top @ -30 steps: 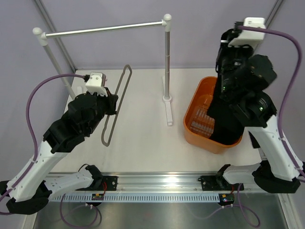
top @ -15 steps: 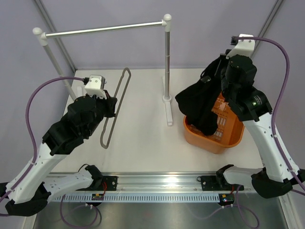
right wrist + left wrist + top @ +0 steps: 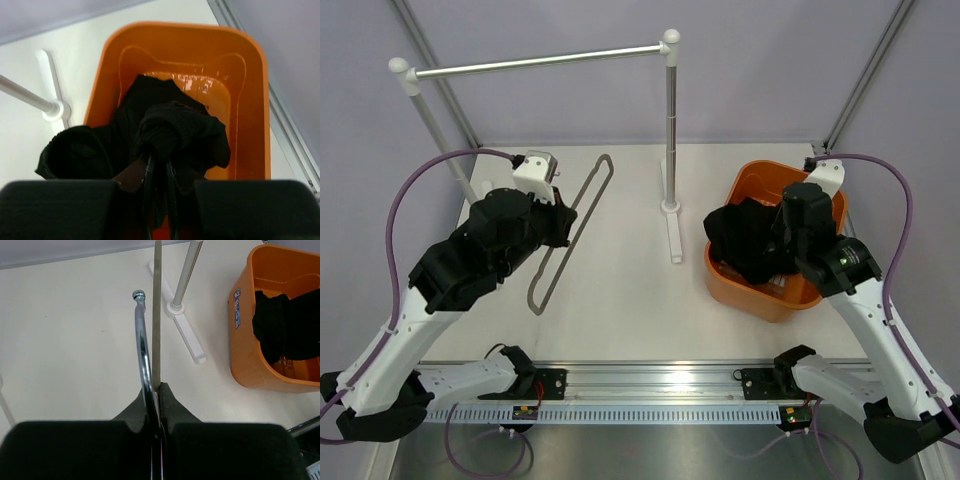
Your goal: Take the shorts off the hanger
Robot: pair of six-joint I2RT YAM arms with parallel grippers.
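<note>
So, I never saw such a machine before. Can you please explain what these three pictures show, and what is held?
These are two robot arms fixed at the near edge of a white table. Each arm ends in two fingers and carries a small camera at its wrist.

The wide picture is taken from above and behind the arms. The other two come from the wrist cameras.

On the table stand a clothes rack with a silver rail, and an orange basket.

The left gripper is shut on the hanger, a thin grey-brown loop with a metal hook. The hanger is bare.

The black shorts lie bunched in the basket, partly over its rim. The right gripper is down in the cloth, its fingers close together with fabric between them.
</note>
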